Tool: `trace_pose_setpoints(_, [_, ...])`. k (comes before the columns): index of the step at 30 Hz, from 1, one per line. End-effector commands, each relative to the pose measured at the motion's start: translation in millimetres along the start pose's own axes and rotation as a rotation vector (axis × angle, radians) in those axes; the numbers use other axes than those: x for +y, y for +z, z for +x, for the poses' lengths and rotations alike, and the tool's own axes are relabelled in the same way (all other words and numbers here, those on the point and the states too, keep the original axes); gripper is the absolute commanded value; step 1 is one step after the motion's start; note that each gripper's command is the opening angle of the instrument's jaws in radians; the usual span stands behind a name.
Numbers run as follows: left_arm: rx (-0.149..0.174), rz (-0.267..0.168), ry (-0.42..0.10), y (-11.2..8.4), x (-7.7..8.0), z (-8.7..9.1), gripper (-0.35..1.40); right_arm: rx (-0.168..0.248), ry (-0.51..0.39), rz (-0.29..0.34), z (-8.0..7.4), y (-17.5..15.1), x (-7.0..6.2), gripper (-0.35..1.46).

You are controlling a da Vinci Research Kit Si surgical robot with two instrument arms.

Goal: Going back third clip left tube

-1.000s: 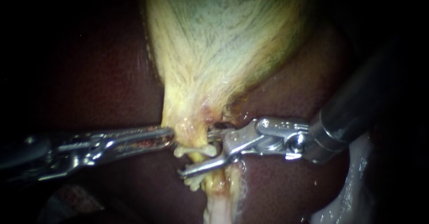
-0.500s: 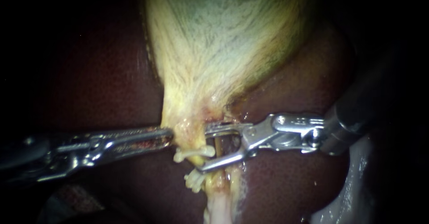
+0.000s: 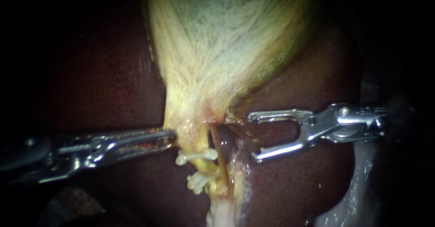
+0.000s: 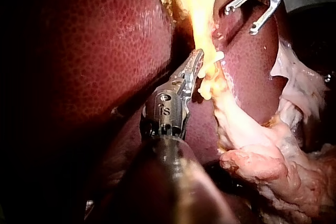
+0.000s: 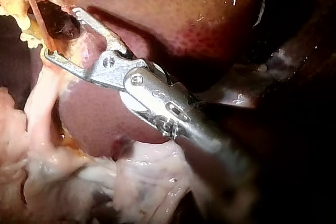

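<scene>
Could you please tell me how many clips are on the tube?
3: the upper clip beside the left instrument's tip, two lower clips close together just beneath it; others may be hidden.

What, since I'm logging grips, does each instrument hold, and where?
The left instrument grips the gallbladder at its narrow lower end; the right instrument holds nothing, its jaws open.
</scene>
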Motion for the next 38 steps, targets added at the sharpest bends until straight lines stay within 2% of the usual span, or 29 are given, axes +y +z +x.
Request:
trace_pose_setpoints(1, [0.0,0.0,0.0,0.2,0.1,0.0,-0.35,-0.001,-0.009,0.0,0.1,-0.1,-0.1,0.6])
trace_pose_setpoints(4, [-0.001,-0.001,0.001,0.7,0.4,0.2,-0.35,-0.002,-0.027,0.002,0.2,-0.2,-0.5,0.6])
trace_pose_setpoints(9, [0.0,0.006,0.005,2.6,0.8,1.0,-0.35,-0.004,-0.051,-0.001,0.2,-0.2,-0.8,0.6])
trace_pose_setpoints(14, [0.012,0.012,0.011,5.2,0.5,2.0,-0.35,-0.006,-0.063,-0.001,0.2,-0.3,-0.8,0.6])
trace_pose_setpoints(19, [0.017,0.017,0.012,6.7,0.0,2.2,-0.35,-0.006,-0.068,-0.001,0.2,-0.3,-0.9,0.6])
trace_pose_setpoints(38, [0.02,0.017,0.013,7.3,-0.1,2.2,-0.35,-0.007,-0.074,-0.001,0.4,-0.2,-1.2,0.6])
